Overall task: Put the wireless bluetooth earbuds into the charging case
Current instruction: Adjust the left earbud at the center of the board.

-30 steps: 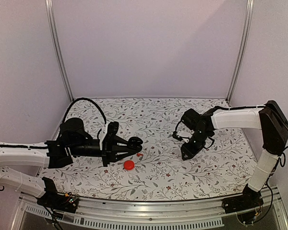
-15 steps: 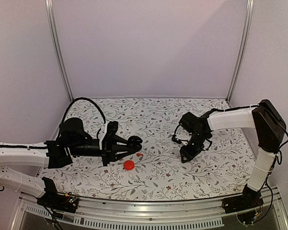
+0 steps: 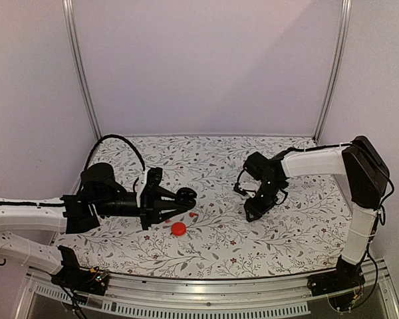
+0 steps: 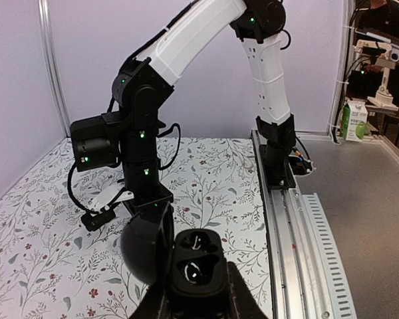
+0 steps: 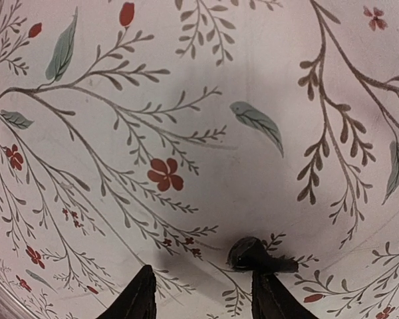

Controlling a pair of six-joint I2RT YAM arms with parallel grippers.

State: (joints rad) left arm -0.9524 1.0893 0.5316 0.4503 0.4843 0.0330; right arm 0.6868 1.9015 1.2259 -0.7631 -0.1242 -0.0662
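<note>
Floral-print counter [image 3: 299, 226] is carrying everything, two arms reaching in from the near edge. Left arm [image 3: 26, 219] is lying low and pointing toward center, its left hand [image 3: 179, 201] clamping together on the black charging case [image 4: 196, 262]. The case is sitting open, lid [image 4: 145, 240] swinging out to the side. Only the left wrist view is showing its two wells, and I cannot tell if they are filled. Right arm [image 3: 319, 161] is bending down mid-counter, right hand [image 3: 251, 212] pointing at the surface. Right wrist view alone is showing its fingers [image 5: 141, 296] standing apart with nothing between them, and a black earbud [image 5: 254, 255] lying on the counter just beside one fingertip. Top view alone is showing a red round disc [image 3: 179, 228] lying near the case and a tiny red earbud [image 3: 193, 214] between them. A carton [image 4: 354, 119] is standing off the counter in the left wrist view, its print too small for reading.
</note>
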